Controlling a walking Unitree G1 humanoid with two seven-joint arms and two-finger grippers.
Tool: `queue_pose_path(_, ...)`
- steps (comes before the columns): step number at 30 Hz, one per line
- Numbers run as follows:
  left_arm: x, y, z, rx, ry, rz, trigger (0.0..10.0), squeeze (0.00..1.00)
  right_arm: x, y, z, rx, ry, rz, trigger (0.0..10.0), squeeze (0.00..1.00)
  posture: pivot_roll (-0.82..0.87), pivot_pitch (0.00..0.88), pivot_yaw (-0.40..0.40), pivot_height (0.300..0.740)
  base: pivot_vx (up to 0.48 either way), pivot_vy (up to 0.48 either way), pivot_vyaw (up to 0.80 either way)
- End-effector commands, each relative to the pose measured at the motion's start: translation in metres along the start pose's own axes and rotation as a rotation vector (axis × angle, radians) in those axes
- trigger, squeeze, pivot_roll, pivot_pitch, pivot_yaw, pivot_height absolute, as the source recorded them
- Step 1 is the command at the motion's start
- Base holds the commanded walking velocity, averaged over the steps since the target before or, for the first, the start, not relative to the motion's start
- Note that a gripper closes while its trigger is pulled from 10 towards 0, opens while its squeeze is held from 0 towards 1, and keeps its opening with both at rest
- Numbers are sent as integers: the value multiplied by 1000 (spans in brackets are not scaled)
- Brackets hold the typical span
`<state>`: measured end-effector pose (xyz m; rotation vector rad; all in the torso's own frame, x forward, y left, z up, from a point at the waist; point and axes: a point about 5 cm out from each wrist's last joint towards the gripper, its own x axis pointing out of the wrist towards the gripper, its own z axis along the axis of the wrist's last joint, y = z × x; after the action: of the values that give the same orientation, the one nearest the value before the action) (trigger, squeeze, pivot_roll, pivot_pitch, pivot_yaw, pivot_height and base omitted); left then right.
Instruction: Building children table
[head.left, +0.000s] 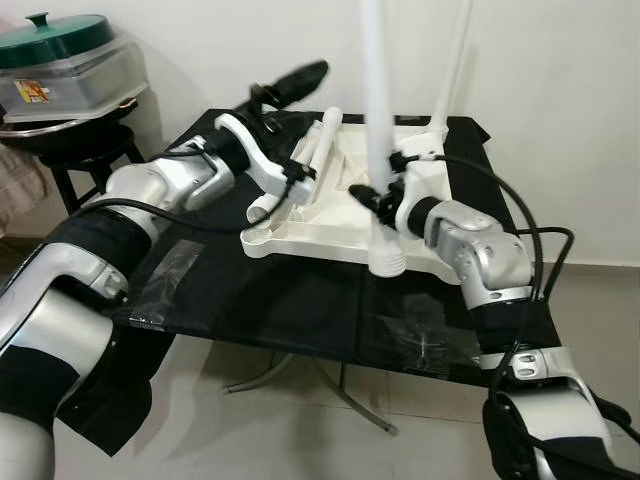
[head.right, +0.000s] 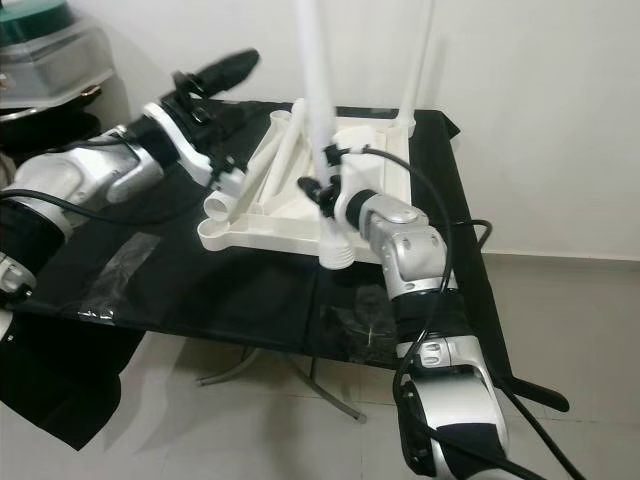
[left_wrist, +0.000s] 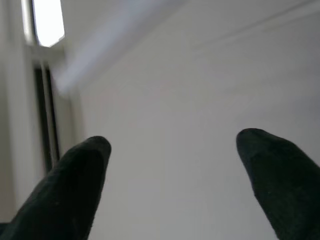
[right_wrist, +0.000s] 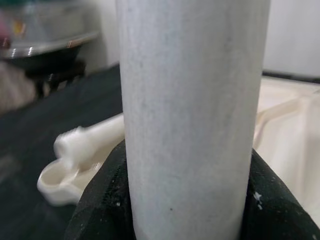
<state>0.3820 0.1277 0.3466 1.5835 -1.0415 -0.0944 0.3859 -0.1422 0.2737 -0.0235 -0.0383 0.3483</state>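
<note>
Left eye view. A black table (head.left: 300, 300) on crossed metal legs stands against a white wall. On it lies a white plastic tabletop (head.left: 330, 215), underside up, ribs showing. One white leg (head.left: 448, 70) stands upright at the tabletop's far right corner. A loose leg (head.left: 315, 160) lies tilted across the ribs on the left half, near a round socket at the near left corner. The right gripper (head.left: 383, 195) is over the tabletop's near edge, its fingers clamped on a second upright leg (head.left: 378, 120), whose threaded lower end hangs just past the near edge. The left gripper (head.left: 295, 85) is raised above the table's far left part, pointing up and away. To the left, a stool carries a grey box (head.left: 70, 75) with a green lid.

Right eye view. Same scene. The held leg's threaded end sits at the tabletop's near rim. Clear tape patches lie on the black table.

Left wrist view. Two black fingers (left_wrist: 75, 190) stand apart, nothing between them, with white wall and a bright window strip behind.

Right wrist view. The held leg, close up, rises between black fingers (right_wrist: 100, 200) pressed against both its sides. Behind it lie the loose leg's threaded end and the cream tabletop's round corner socket.
</note>
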Motion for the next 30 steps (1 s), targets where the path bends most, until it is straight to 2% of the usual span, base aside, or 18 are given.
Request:
queue_pose_path(1, -10, -5, -16, -135, 126, -13, 10000, 1000, 0, 2, 7, 35, -79, 6, 0, 0, 7, 69, 9, 740, 0, 0, 0)
queue_pose_path(3, -18, -10, -28, -372, 273, 12, 10000, 1000, -3, 8, 12, 74, -163, 44, 0, 0, 7, 69, 13, 740, 0, 0, 0)
queue_pose_path(4, -18, -10, -28, -372, 273, 12, 10000, 1000, -3, 8, 12, 74, -163, 44, 0, 0, 7, 69, 13, 740, 0, 0, 0)
queue_pose_path(6, -23, -26, -29, -915, 438, 40, 10000, 1000, -8, 19, 15, 115, -251, 118, 0, 0, 7, 70, 18, 740, 0, 0, 0)
queue_pose_path(7, -24, -31, -25, -1097, 446, 44, 10000, 1000, -9, 22, 16, 128, -273, 135, 0, 0, 7, 70, 18, 740, 0, 0, 0)
queue_pose_path(8, -24, -31, -25, -1097, 446, 44, 10000, 1000, -9, 22, 16, 128, -273, 135, 0, 0, 7, 70, 18, 740, 0, 0, 0)
queue_pose_path(9, -25, -36, -19, -1275, 441, 55, 10000, 1000, -10, 24, 16, 140, -288, 149, 0, 0, 5, 72, 22, 740, 0, 0, 0)
queue_pose_path(10, -26, -40, -8, -1440, 413, 69, 10000, 1000, -11, 25, 15, 151, -299, 160, 3059, 0, 5, 72, 23, 740, 0, 0, 0)
queue_pose_path(11, -26, -40, -8, -1440, 413, 69, 10000, 1000, -11, 25, 15, 151, -299, 160, 3059, 0, 5, 72, 23, 740, 0, 0, 0)
queue_pose_path(12, -29, -45, 5, -1572, 380, 69, 10000, 0, -13, 26, 12, 190, -306, 194, 10000, 0, 4, 77, 21, 740, 0, 0, 0)
queue_pose_path(13, -29, -45, 5, -1572, 380, 69, 10000, 0, -13, 26, 12, 190, -306, 194, 10000, 0, 4, 77, 21, 740, 0, 0, 0)
queue_pose_path(15, -35, -53, 21, -1715, 351, 64, 10000, 0, -17, 27, 9, 229, -324, 247, 10000, 0, 2, 79, 20, 740, 0, 0, 0)
queue_pose_path(20, -39, -56, 25, -1761, 345, 68, 10000, 0, -20, 29, 8, 256, -346, 289, 10000, 0, 0, 82, 18, 740, 0, 0, 0)
queue_pose_path(23, -49, -59, 41, -1855, 287, 36, 10000, 0, -35, 33, 8, 397, -423, 464, 10000, 0, -2, 85, 15, 740, 0, 0, 0)
queue_pose_path(26, -55, -58, 49, -1885, 233, -4, 10000, 0, -44, 34, 8, 456, -459, 554, 10000, 0, -2, 84, 15, 740, 0, 0, 0)
queue_pose_path(28, -60, -53, 55, -1901, 178, -30, 10000, 0, -52, 36, 5, 458, -460, 643, 10000, 0, -3, 85, 13, 740, 0, 0, 0)
queue_pose_path(29, -65, -43, 56, -1916, 106, -59, 10000, 0, -59, 39, -2, 362, -413, 709, 10000, 0, -1, 86, 10, 740, 0, 0, 0)
queue_pose_path(30, -65, -43, 56, -1916, 106, -59, 10000, 0, -59, 39, -2, 362, -413, 709, 10000, 0, -1, 86, 10, 740, 0, 0, 0)
